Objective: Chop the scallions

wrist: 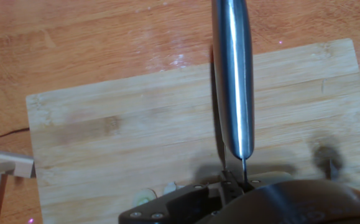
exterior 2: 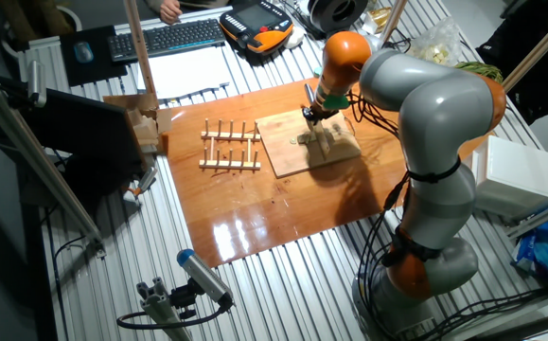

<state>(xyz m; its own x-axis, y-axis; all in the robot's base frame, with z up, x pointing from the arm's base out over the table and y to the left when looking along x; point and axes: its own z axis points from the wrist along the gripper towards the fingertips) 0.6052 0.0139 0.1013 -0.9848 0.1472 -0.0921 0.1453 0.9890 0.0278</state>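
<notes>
At the left edge of the hand view the wooden rack [exterior 2: 230, 145] pokes in with a pale dowel end, just beside the cutting board [wrist: 136, 124]; it plays no part in this step, but I want it well clear of my swing. Near the board's middle, left of my mount, lie two small pale bits [wrist: 156, 194] — I take them for pieces of the scallions, though they are half hidden by my own housing and too small to be sure; no longer uncut stalk shows in either view. Further right the knife [wrist: 232, 74] runs up the middle of the hand view, blade edge-on, steel bright, its butt toward the far side of the board; my gripper [exterior 2: 317, 111] carries it, clamped on the blade as far as I can judge, since the jaws themselves are out of sight. In the fixed view I hang over the board's middle. I judge I am mid-chop, blade raised between cuts; the next stroke calls for bringing the edge squarely over the pale bits — they sit to the blade's left — then pressing straight down.
</notes>
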